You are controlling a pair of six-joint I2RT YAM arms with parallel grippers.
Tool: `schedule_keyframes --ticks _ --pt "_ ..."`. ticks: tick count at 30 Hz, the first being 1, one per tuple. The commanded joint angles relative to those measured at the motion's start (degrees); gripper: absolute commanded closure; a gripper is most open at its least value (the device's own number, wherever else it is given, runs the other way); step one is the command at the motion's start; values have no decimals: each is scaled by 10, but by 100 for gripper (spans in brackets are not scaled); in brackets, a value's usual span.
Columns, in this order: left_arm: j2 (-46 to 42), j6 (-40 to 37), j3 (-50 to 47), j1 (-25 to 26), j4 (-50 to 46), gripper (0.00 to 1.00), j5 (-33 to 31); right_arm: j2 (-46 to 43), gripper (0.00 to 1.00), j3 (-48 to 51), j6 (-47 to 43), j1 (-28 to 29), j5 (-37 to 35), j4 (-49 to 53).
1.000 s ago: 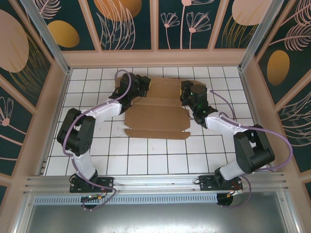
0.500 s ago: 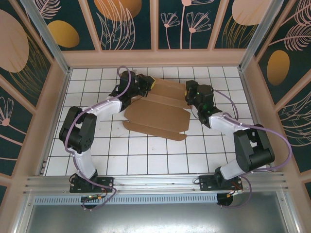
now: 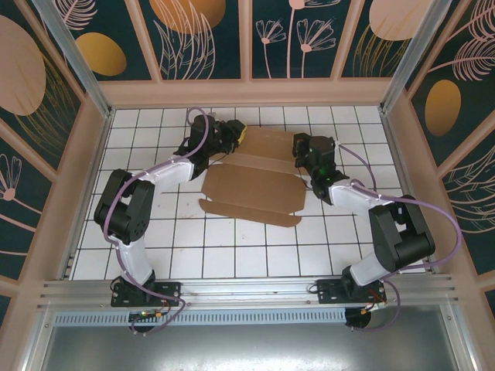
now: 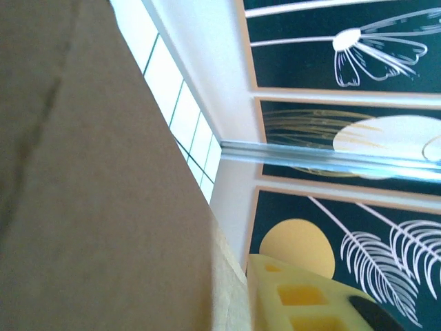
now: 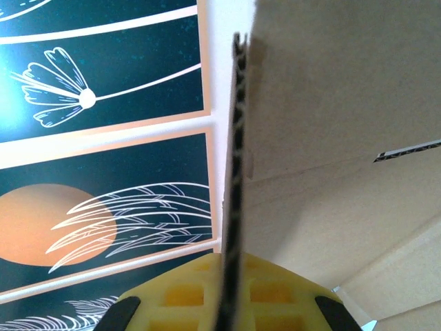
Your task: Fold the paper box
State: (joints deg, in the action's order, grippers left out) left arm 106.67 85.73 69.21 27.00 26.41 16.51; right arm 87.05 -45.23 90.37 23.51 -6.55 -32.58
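The paper box (image 3: 251,189) is seen as a partly folded die-cut sheet of plain brown cardboard, not yet formed into a container. It is held with its far part up above the white gridded surface (image 3: 232,247) toward the far middle, between the two arms. Creases are seen running left to right across it. A narrow flap with rounded ends is seen along its near edge, and small tabs at its sides.

The left gripper (image 3: 234,137) is placed at the sheet's far left corner. In the left wrist view the cardboard is seen close beside a yellow finger pad (image 4: 296,303), and it cannot be told whether the jaws are together or apart.

The right gripper (image 3: 303,147) is set at the far right end. In the right wrist view the corrugated edge is seen running down between the yellow pads (image 5: 172,296), and the jaws are clamped on the cardboard.
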Motion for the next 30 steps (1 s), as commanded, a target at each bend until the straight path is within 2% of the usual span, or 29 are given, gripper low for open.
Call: schedule_keyframes --ticks 1,9,13,20,24,27,29,30 --pt "-24 18 -18 0 36 68 -37 -14 100 -4 -5 15 -57 8" --pt "-46 56 -44 15 40 67 -127 -10 100 0 5 40 -101 4" --pt "-35 64 -30 23 54 69 -142 -5 100 2 10 44 -101 -5" --pt "-28 81 -44 24 84 84 -149 -3 100 4 11 44 -96 -8" --pt "-25 80 -53 24 99 95 -145 5 100 5 7 36 -70 -17" --pt "-22 75 -60 24 113 100 -141 7 91 9 -11 25 -34 -34" --pt "-20 74 -69 23 126 100 -138 1 81 8 -39 20 -15 -35" --pt "-20 73 -75 21 130 100 -139 -4 73 7 -54 18 -5 -29"
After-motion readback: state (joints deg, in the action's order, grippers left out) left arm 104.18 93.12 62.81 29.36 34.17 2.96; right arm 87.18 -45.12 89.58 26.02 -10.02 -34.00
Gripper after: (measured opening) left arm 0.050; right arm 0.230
